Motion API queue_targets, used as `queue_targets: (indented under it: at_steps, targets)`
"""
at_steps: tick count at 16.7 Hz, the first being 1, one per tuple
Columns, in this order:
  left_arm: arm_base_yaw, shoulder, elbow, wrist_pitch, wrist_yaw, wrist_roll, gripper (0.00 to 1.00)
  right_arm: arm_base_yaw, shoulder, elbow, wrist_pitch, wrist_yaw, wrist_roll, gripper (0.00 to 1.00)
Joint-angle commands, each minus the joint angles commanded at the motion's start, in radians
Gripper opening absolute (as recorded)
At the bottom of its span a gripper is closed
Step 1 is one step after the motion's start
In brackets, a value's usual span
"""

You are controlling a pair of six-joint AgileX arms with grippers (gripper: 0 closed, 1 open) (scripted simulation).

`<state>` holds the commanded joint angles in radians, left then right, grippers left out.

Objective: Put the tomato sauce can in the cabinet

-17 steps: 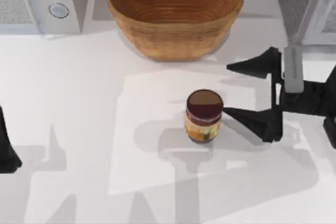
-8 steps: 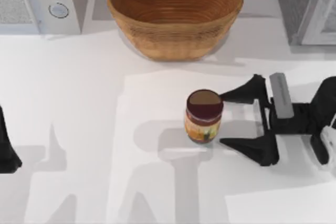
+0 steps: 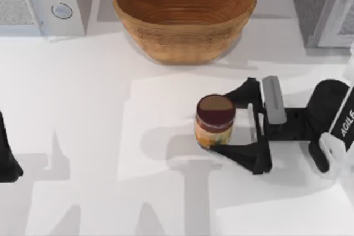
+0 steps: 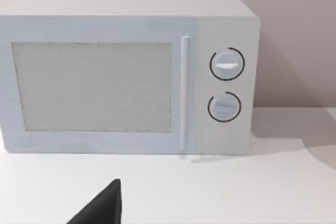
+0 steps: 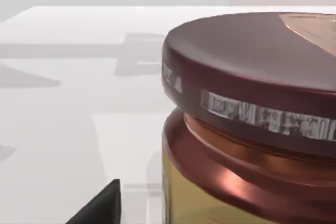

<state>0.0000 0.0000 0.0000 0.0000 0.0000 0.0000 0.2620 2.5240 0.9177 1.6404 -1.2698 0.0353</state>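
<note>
The tomato sauce can (image 3: 214, 122) stands upright on the white table, a little right of centre and on the near side of its middle. It is a small cylinder with a dark maroon-brown round lid, a red band beneath it and a yellow-orange label with some green. Up close (image 5: 252, 124), the lid's rim carries a pale printed strip.

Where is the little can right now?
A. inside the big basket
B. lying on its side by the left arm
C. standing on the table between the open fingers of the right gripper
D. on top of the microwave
C: the tomato sauce can stands upright on the table, with the right gripper open and one finger on each side of it.
</note>
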Motion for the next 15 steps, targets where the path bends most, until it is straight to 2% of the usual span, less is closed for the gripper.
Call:
queue_targets:
  at_steps: [3,8,15]
  targets:
    - [0.0,0.0,0.0,0.0,0.0,0.0,1.0,0.057,0.003,0.024,-0.028,0.057,-0.007,1.0]
    - [0.0,0.0,0.0,0.0,0.0,0.0,1.0,0.067,0.004,0.028,-0.033,0.067,-0.008,1.0]
    - [0.0,0.0,0.0,0.0,0.0,0.0,1.0,0.067,0.004,0.028,-0.033,0.067,-0.008,0.47]
